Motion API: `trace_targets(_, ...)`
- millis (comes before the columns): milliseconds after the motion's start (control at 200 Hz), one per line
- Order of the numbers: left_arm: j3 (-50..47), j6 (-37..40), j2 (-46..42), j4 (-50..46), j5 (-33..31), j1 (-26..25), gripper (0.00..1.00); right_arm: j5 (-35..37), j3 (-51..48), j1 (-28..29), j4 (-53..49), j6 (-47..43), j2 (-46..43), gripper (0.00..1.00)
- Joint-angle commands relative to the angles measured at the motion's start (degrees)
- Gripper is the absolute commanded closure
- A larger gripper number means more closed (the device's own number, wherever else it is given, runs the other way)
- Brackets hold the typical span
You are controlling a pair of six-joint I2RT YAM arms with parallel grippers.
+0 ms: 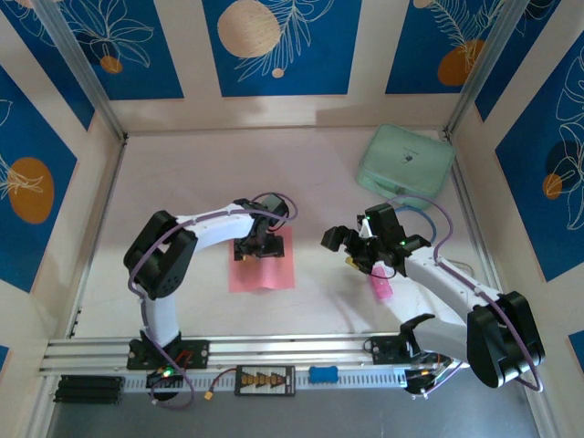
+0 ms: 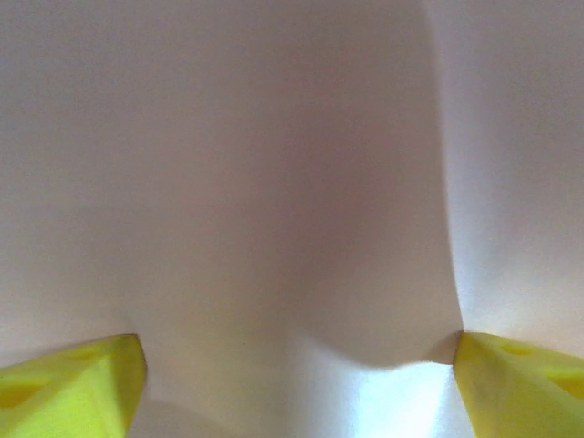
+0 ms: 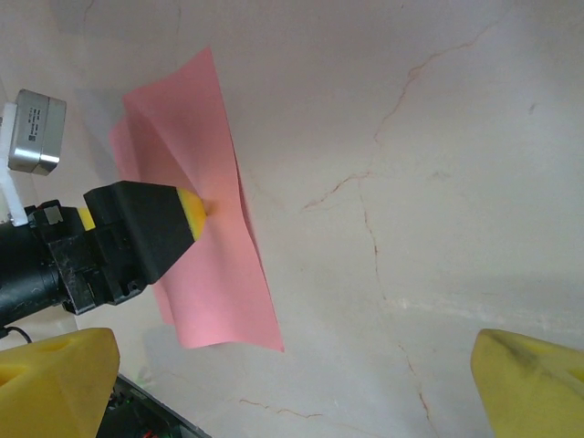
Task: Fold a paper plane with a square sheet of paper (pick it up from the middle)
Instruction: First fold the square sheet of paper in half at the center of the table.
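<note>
The square sheet of paper (image 1: 263, 266) is salmon pink and lies unfolded on the pale table (image 1: 182, 182), left of centre. My left gripper (image 1: 258, 245) stands on the sheet's far half with its jaws wide apart. Its yellow fingertips (image 2: 82, 388) press down on the paper (image 2: 255, 182), which bows up into a soft ridge between them. From the right wrist, one left fingertip (image 3: 192, 214) dents the sheet (image 3: 219, 283), whose near edge curls up. My right gripper (image 1: 351, 245) hovers open to the right of the sheet, holding nothing (image 3: 297, 392). The paper plane is not folded yet.
A bright-pink stick-shaped object (image 1: 380, 288) lies on the table beneath the right arm. A mint-green rounded case (image 1: 404, 164) sits at the back right. Aluminium frame rails (image 1: 100, 219) and patterned walls bound the table on three sides.
</note>
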Motion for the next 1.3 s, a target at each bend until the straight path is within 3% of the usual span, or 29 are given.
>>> trace_targets(0,-1.5,0.6,0.8,0.0,3.7,-1.0,0.19,-0.3,-0.5,0.4,0.5,0.7,-0.4,0.01)
trace_targets(415,-4.3,6.0,-6.2,10.0,10.2,-1.1,0.62,15.3,-1.6,3.8,-1.6,2.2,-7.5,0.00)
trace_targets(535,-5.2,6.6,-8.4,13.2,12.1,-1.0,0.67,24.2,-3.0,3.6,-4.3,8.2,-11.3,0.01)
trace_targets(630,-5.7,6.8,-10.2,16.6,15.4,-1.0,0.69,27.1,-5.9,2.8,-3.6,13.3,-15.5,0.07)
trace_targets(785,-6.8,5.0,-12.8,26.3,25.1,-0.9,0.69,16.7,-13.6,-1.4,9.2,4.7,-25.1,0.06)
trace_targets(950,-6.5,0.2,-10.9,36.9,37.4,-0.8,0.67,3.1,-15.4,-8.0,10.7,-0.4,-32.2,0.04)
trace_targets(1090,-7.3,-3.7,-7.1,44.7,44.3,-0.7,0.66,-7.4,-14.2,-13.3,9.8,-1.1,-30.2,0.04)
trace_targets(1295,-9.0,-5.1,-3.0,45.5,45.2,-0.2,0.66,-14.4,-10.4,-14.1,7.6,-2.4,-22.2,0.05)
